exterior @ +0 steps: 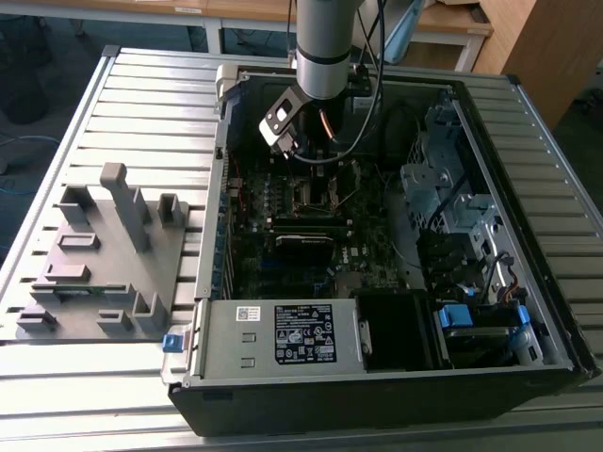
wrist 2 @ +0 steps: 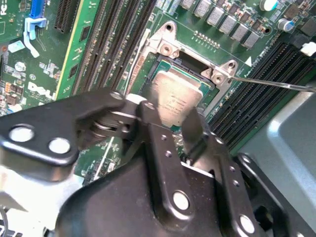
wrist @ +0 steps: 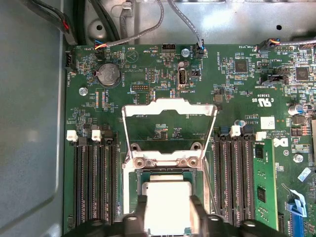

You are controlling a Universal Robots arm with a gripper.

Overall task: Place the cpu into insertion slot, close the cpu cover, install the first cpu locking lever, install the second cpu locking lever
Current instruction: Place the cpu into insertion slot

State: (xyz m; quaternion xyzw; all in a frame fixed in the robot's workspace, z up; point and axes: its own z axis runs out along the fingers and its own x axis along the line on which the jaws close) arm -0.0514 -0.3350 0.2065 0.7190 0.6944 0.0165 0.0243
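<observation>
1. Biggest container first: the open computer case [exterior: 377,400] lies on its side on the slatted metal table [exterior: 151,104]. Inside it are the green motherboard [exterior: 283,202], a power supply [exterior: 283,334] along the near edge, and a metal drive cage [exterior: 443,188] toward the exterior view's right.
2. On the exterior view's left of the case, a grey fixture tray [exterior: 104,273] with upright posts and pockets sits on the table.
3. The arm [exterior: 325,38] reaches down into the far half of the case.
4. Now the small container: the insertion slot [wrist 2: 180,59] has the cpu [wrist 2: 177,91] right at it, square with the socket. I can't tell if it's fully seated.
5. The claw [wrist 2: 172,112] is clenched on the cpu. In both wrist views the two black fingers [wrist: 141,207] press against opposite edges of the chip.
6. The cpu cover [wrist: 170,104] is flipped up and open on its hinge just behind the socket, and you can see the board through its big square opening.
7. A thin metal lever rod [wrist 2: 271,83] sticks out sideways from a socket corner, not latched.
8. Long black memory slots [wrist: 96,182] run along both sides of the socket, and a coin battery [wrist: 108,74] sits further up the board.
9. As for writing, the power supply has a black-and-white label [exterior: 306,332]. The chip top has faint print and the board has white lettering, all too small for me to read.
</observation>
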